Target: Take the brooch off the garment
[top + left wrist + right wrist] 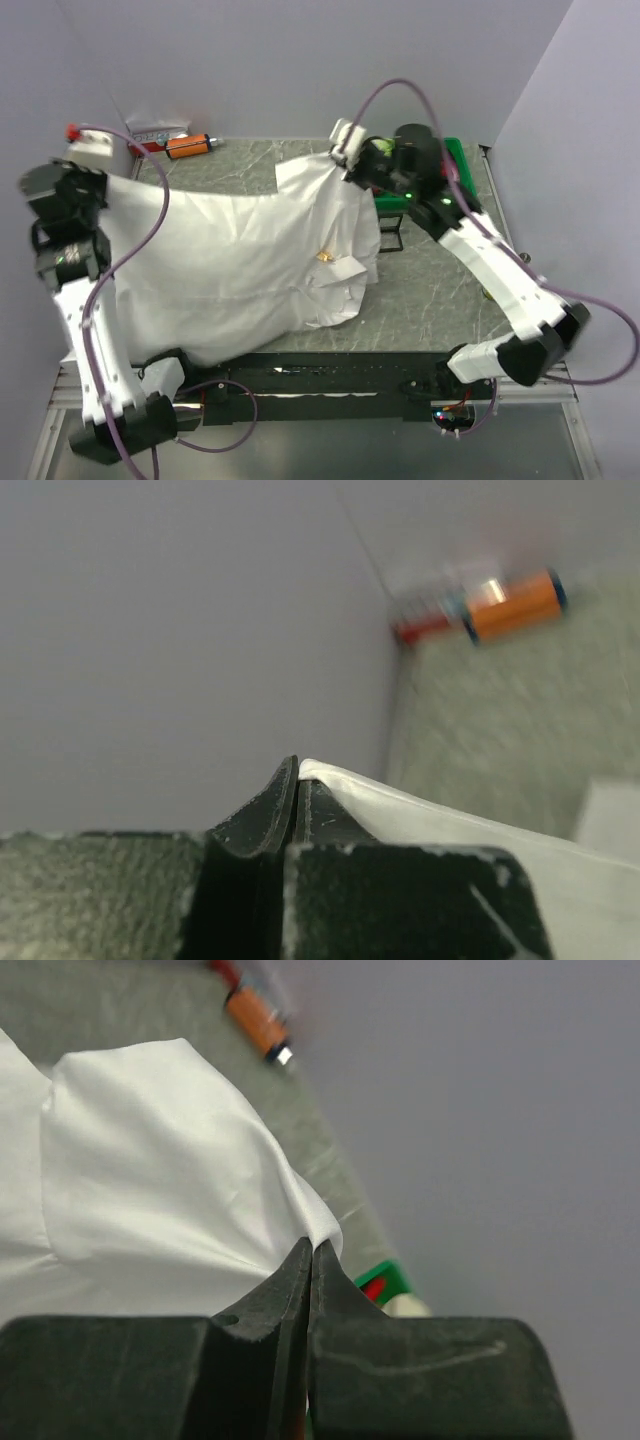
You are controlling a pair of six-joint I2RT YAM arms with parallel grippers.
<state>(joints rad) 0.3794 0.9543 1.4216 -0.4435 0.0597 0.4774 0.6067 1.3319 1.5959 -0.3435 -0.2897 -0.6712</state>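
A white shirt (230,260) is stretched over the table between my two grippers. A tiny gold-tan brooch (324,256) is pinned on it near the collar, right of centre. My left gripper (100,172) is shut on the shirt's far left edge; in the left wrist view its tips (298,768) pinch the white cloth (480,840). My right gripper (352,160) is shut on the shirt's far right corner; in the right wrist view its tips (312,1248) pinch the cloth (150,1180). The brooch is out of both wrist views.
An orange cylinder (188,145) lies at the back left by a red-and-white packet (158,131); it also shows in the left wrist view (515,604) and right wrist view (256,1022). A green box (456,155) sits behind my right arm. A black frame (392,232) stands beside the shirt.
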